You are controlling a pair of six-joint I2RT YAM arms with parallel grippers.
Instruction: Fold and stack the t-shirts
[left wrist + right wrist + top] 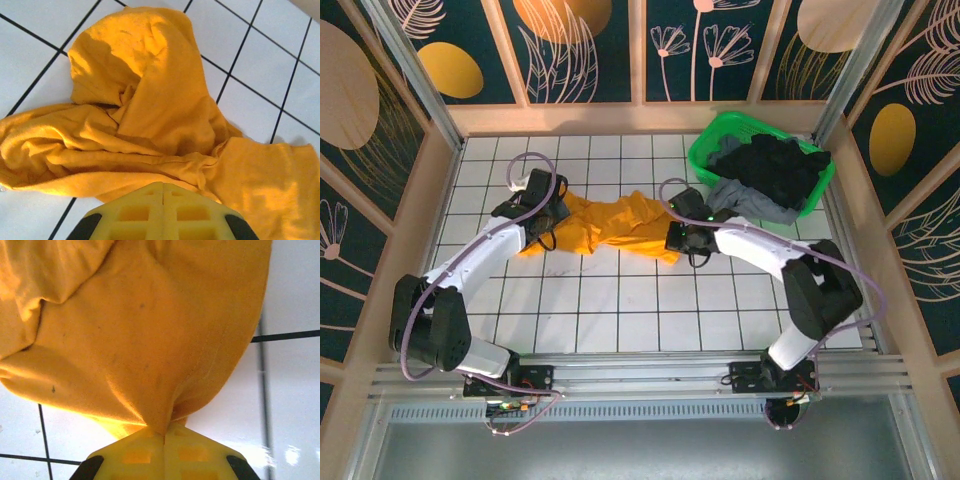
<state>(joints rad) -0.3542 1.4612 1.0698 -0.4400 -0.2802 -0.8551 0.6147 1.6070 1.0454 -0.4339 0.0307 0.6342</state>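
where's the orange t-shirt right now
In the top view the orange t-shirt lies bunched on the table at its far middle, gripped by the right gripper, left of the green basket.

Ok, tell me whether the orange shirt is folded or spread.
Neither: the orange t-shirt lies crumpled, one end pinched by the right gripper.

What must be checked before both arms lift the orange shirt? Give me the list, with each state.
1. Right gripper pinching the orange t-shirt: ok, cloth gathers into its shut jaws.
2. Left gripper holding cloth: not ok, empty; it is shut at the shirt's edge.
3. Shirt spread flat: not ok, bunched.
4. Shirt apart from the green basket: ok.
5. Bare table in front for folding: ok.
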